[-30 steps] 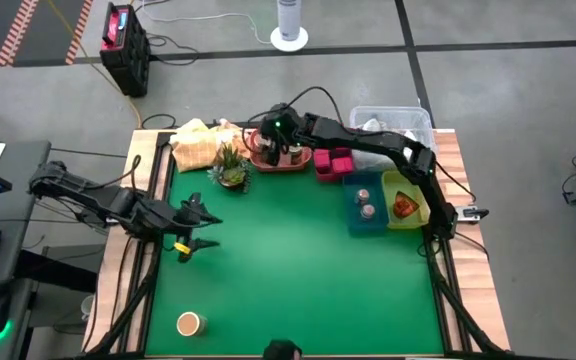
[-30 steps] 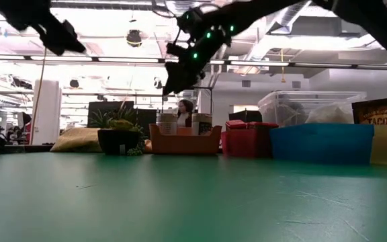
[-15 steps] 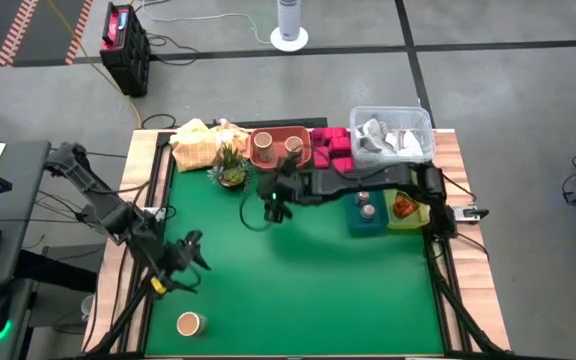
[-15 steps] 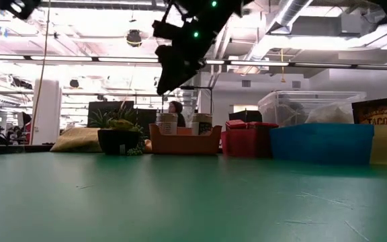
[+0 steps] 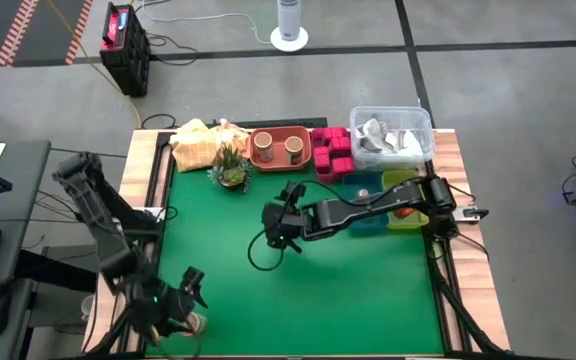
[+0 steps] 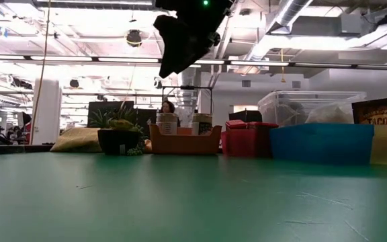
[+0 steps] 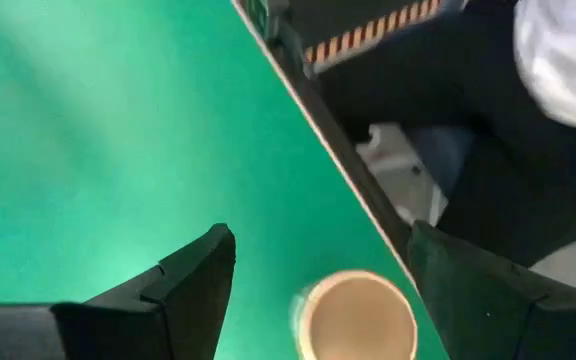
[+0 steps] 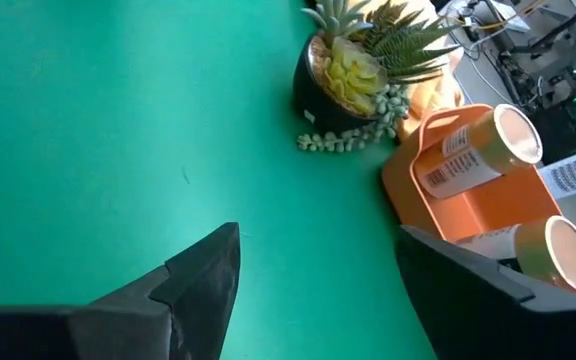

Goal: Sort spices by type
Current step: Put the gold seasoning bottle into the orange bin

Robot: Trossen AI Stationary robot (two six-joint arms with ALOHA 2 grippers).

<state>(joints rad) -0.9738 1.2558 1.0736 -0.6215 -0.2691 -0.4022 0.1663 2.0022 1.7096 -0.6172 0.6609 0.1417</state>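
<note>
A round tan cup (image 7: 356, 316) stands upright on the green mat near the table's near-left corner (image 5: 193, 322). My left gripper (image 7: 323, 268) hangs open over it (image 5: 182, 302), one finger on either side, touching nothing. My right gripper (image 5: 282, 226) is open above the middle of the mat and holds nothing (image 8: 318, 260). Two more tan cups (image 5: 264, 143) (image 5: 293, 148) stand in the orange tray (image 5: 280, 160). Magenta packets (image 5: 333, 152) sit beside that tray. A red-orange piece (image 5: 404, 209) lies in the yellow-green tray (image 5: 400, 179). One small jar (image 5: 361, 194) shows in the blue tray; the right arm covers the rest.
A small potted plant (image 5: 231, 167) and a yellow bag (image 5: 196, 142) stand at the far left of the mat. A clear bin (image 5: 392, 133) sits at the far right. The table's raised edge (image 7: 313, 105) runs close to the cup. Open green mat lies between the two grippers.
My left gripper has swung from the table's left side toward the near edge and come over the tan cup in the near-left corner. My right gripper has pulled away from the orange tray toward the middle of the table, leaving both cups in the tray uncovered.
</note>
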